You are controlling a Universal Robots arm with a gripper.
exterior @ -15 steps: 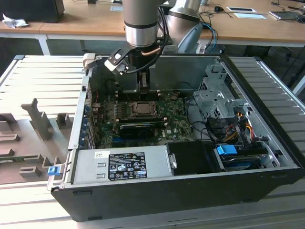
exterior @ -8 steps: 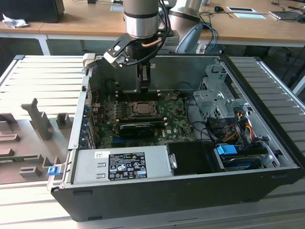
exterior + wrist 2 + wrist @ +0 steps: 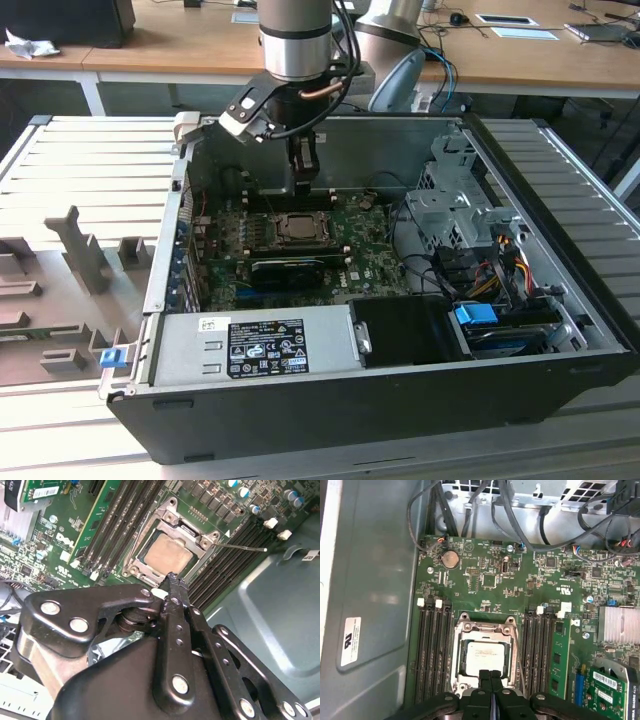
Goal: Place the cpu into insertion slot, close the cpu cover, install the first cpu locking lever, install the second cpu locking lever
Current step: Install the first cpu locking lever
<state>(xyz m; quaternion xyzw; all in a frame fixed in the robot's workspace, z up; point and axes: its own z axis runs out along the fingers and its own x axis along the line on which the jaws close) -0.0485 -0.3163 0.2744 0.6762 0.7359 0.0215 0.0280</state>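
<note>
Silvery-grey and flat, the cpu [image 3: 482, 656] sits in the slot [image 3: 462, 661], framed by the cover [image 3: 461, 630] (seemingly down). We judge the lever step is in hand: the gripper [image 3: 490, 676], fingers [image 3: 484, 681] pressed together and empty, hovers at the slot's edge; one lever [image 3: 242, 546] juts free, needing a careful push.

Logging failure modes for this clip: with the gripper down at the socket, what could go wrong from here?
1. The shut gripper has its tips at the edge of the cpu cover, beside the cpu; a slip could scrape the chip.
2. A thin locking lever stands free over the memory slots; pushed off line, it may snag them or miss its latch.
</note>
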